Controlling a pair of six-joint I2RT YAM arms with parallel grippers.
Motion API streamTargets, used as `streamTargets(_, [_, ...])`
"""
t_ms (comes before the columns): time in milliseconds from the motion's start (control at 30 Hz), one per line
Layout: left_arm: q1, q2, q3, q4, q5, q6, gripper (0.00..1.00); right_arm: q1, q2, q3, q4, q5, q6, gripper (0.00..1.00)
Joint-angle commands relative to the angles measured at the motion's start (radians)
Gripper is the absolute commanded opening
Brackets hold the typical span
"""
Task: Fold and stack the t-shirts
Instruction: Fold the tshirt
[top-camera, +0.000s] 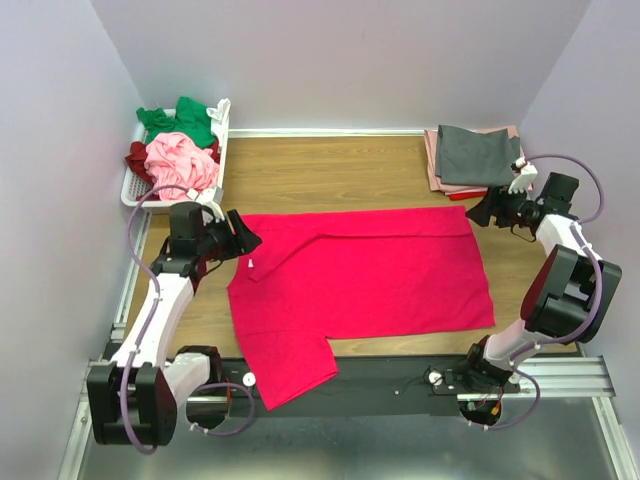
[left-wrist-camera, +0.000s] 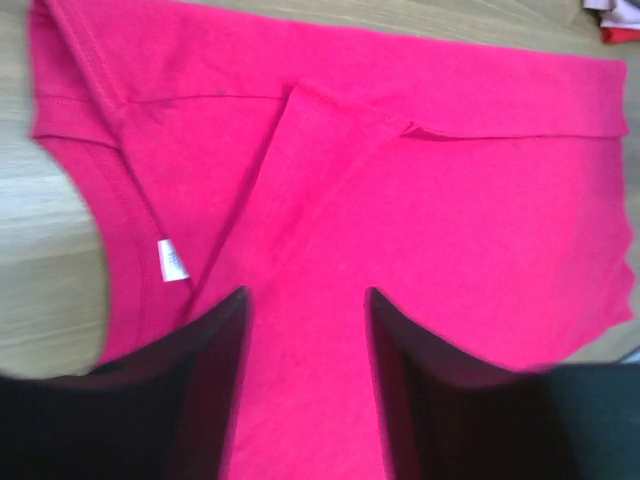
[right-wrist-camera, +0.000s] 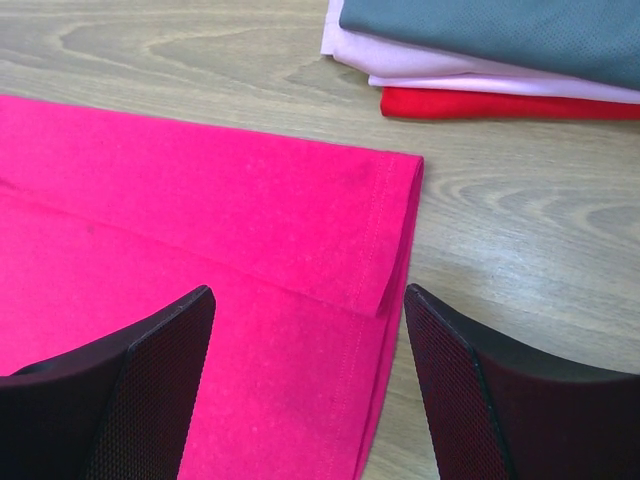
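A bright crimson-pink t-shirt lies spread across the middle of the table, its far long edge folded over toward me. One sleeve hangs over the near black rail. My left gripper hovers at the collar end, open. In the left wrist view its gripper has only flat shirt beneath it, beside the white neck label. My right gripper sits at the far right hem corner. In the right wrist view this gripper is open, straddling the folded hem.
A white slatted basket at the back left holds green, light pink and maroon tees. At the back right is a folded stack: grey on top, dusty pink, then red. Walls close in on both sides.
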Motion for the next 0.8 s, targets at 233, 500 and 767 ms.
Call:
streamTargets(233, [-0.011,0.217,0.236,-0.029,0.036,0.132,0.74,-0.001,-0.024,0.003,-0.019,-0.086,0.013,0.83])
streamTargets(500, [-0.123,0.505,0.365,-0.072,-0.116,0.225,0.59,-0.001,-0.015,-0.001,-0.030,-0.106,0.007,0.84])
streamTargets(767, [-0.215,0.696,0.456,-0.111,-0.230,0.243,0.52,-0.001,-0.009,-0.004,-0.033,-0.103,-0.001,0.84])
